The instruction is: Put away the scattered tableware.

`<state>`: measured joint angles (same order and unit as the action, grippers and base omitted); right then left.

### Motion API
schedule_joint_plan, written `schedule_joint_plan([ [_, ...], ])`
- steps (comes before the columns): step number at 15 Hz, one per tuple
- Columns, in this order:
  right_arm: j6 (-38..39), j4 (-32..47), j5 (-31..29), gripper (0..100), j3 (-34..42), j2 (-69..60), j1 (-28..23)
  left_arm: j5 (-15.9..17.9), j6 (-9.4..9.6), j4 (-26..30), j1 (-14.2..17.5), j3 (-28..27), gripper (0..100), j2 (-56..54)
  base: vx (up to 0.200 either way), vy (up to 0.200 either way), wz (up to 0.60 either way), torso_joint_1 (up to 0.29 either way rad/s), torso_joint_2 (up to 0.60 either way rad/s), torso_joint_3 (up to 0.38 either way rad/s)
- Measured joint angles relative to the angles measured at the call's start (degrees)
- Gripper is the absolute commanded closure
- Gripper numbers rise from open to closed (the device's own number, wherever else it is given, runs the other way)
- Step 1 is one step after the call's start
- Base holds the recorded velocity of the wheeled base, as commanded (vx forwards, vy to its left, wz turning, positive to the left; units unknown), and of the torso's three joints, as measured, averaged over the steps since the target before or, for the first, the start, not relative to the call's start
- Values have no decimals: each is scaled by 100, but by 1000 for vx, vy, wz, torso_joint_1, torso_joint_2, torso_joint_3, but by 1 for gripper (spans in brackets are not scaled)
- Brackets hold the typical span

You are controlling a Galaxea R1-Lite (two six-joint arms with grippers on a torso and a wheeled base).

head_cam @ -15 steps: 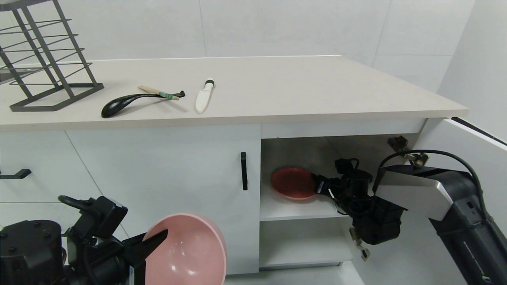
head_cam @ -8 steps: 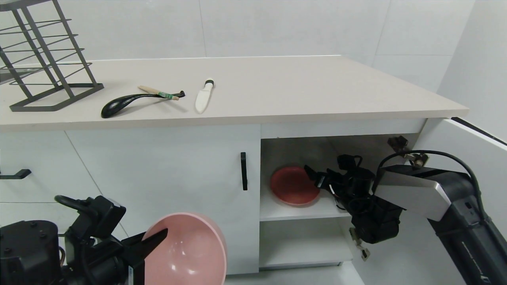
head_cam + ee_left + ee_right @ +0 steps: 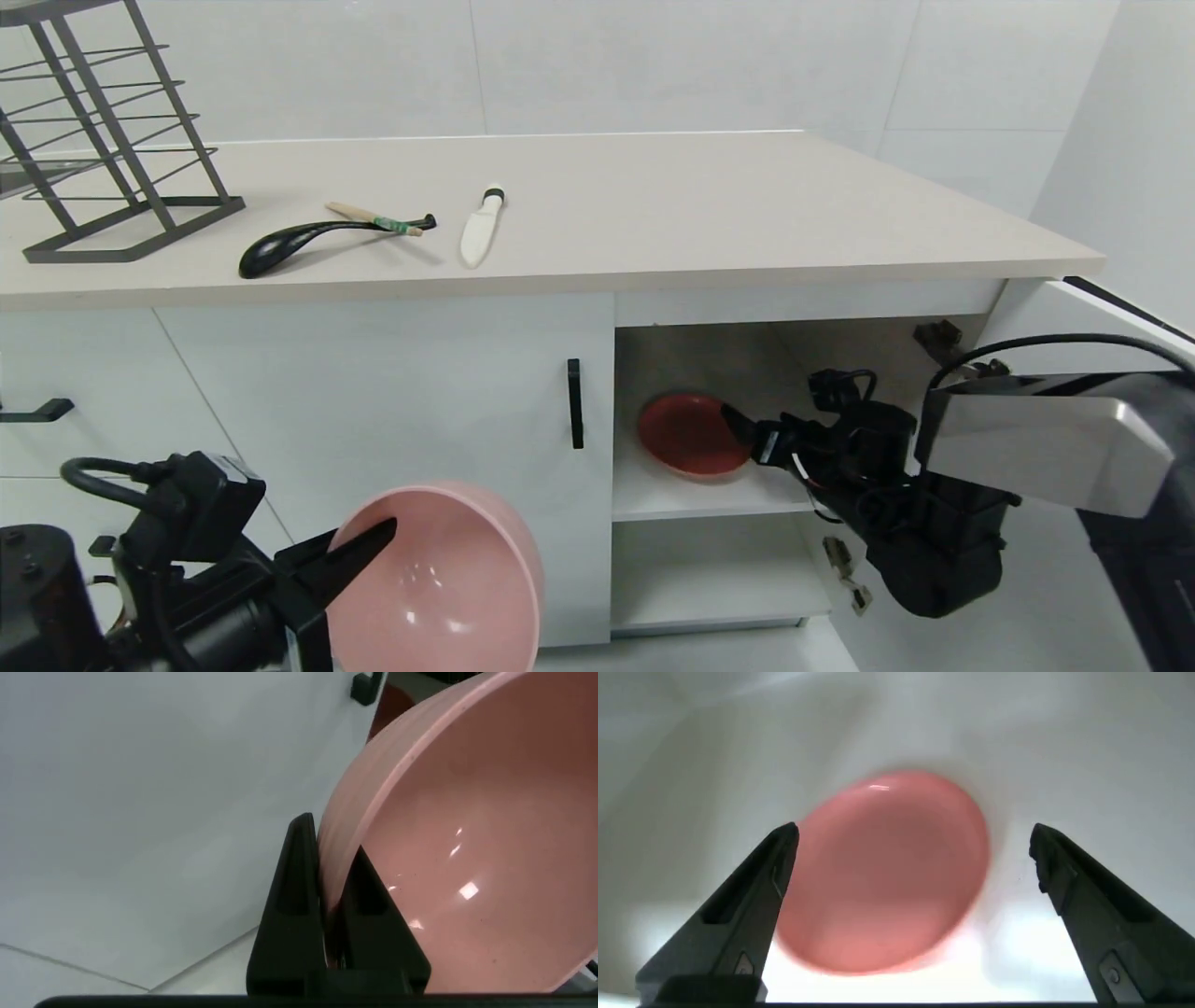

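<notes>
**Ana:** Pink first. How many bowls does the robot have?

**Ben:** One. The pink bowl [image 3: 448,579] is tipped on its edge, below and left of the black door handle [image 3: 574,403], in front of the closed door. The left gripper [image 3: 369,551] has its fingers [image 3: 297,896] pinched on the bowl's rim, one inside and one outside.

**Ana:** And plates?

**Ben:** One red plate [image 3: 686,434]. It lies on the upper shelf [image 3: 691,495] of the open cupboard, just right of the door handle.

**Ana:** Is the right gripper on it?

**Ben:** The right gripper [image 3: 738,434] is at the plate's far side from the door handle. Its two fingers [image 3: 747,905] are spread wide and hold nothing, and the wrist view has the plate lying beyond them. Whether a tip grazes the rim cannot be told.

**Ana:** What is up on the worktop [image 3: 700,205]?

**Ben:** Three kinds of cutlery, all above and left of the door handle:
- One white knife [image 3: 481,231] is the nearest to it.
- One black spoon [image 3: 280,247] lies farther left.
- Wooden chopsticks [image 3: 369,217] with a green band lie across the spoon's stem. Whether that is one stick or two is too small to count.

One dark wire rack [image 3: 103,140] stands farthest left.
</notes>
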<state>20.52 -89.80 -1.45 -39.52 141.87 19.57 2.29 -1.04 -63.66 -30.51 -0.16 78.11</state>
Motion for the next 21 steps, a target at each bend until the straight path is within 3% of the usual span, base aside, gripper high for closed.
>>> schedule_joint_plan([
  [1,-2,-15,-29,0,395,-434,90,0,161,-79,-94,-20,100,-10,0,0,0,0,0,0],
  [3,-115,-17,-55,0,1218,-1276,226,-16,897,-104,-215,-55,100,-11,0,0,0,0,0,0],
  [4,-268,-15,-65,0,1662,-1685,273,-18,1072,-105,-317,-96,100,-2,0,0,0,0,0,0],
  [9,-662,-15,-79,0,3140,-3451,512,-27,1151,-110,-590,-544,100,202,0,0,0,0,0,0],
  [12,-673,-12,-82,0,3774,-4190,851,-74,1163,-107,-1017,-1018,100,675,0,0,0,0,0,0],
  [17,-670,-15,-84,0,3939,-4670,948,-951,1170,-257,-1813,-1968,100,1779,0,0,0,0,0,0],
  [21,-678,-15,-93,0,3942,-4821,951,-1529,1373,-1007,-2061,-2649,100,2804,0,0,0,0,0,0],
])
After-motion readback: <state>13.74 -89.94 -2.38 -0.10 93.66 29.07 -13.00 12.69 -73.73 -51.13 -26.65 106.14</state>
